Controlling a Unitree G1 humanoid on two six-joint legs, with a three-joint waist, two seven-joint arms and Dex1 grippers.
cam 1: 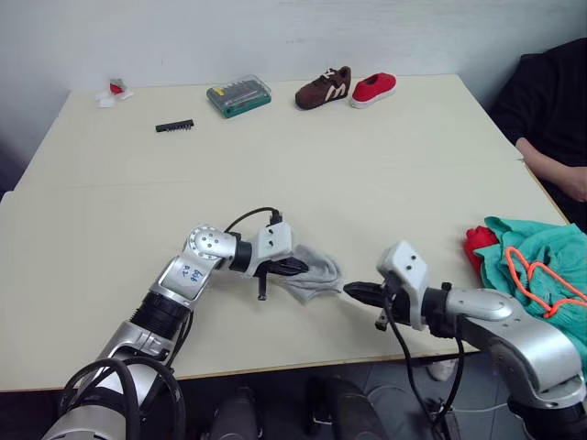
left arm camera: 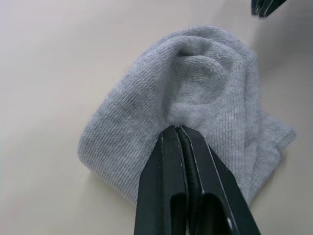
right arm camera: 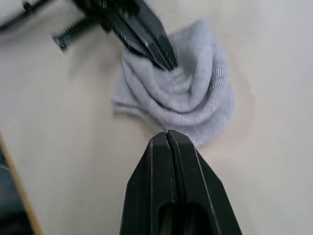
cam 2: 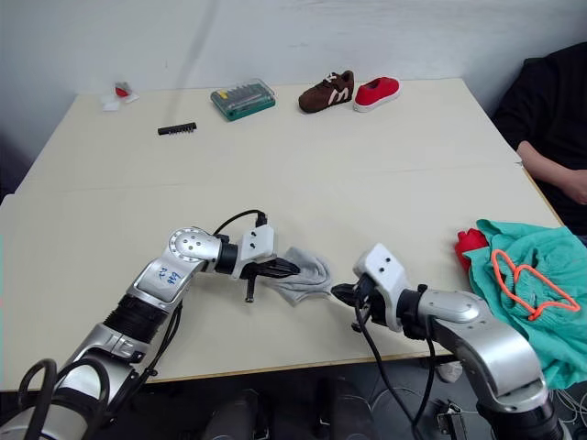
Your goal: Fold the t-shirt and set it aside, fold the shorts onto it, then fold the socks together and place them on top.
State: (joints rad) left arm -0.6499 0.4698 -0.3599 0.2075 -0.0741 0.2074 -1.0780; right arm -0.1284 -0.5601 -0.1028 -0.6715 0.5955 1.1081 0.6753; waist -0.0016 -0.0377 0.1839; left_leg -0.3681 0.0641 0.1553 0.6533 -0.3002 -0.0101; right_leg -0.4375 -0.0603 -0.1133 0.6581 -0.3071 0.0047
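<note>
Pale beige tabletop carries a bunched pair of light grey knit socks near its front edge, pinched by the left gripper. Just beside them, the right gripper is closed on nothing. Teal-green fabric shorts (orange drawstring on top) cover a bright red t-shirt at the right edge.

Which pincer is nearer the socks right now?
Left. The left pincer is shut on the socks; the right pincer, also shut, sits just beside them, apart.
</note>
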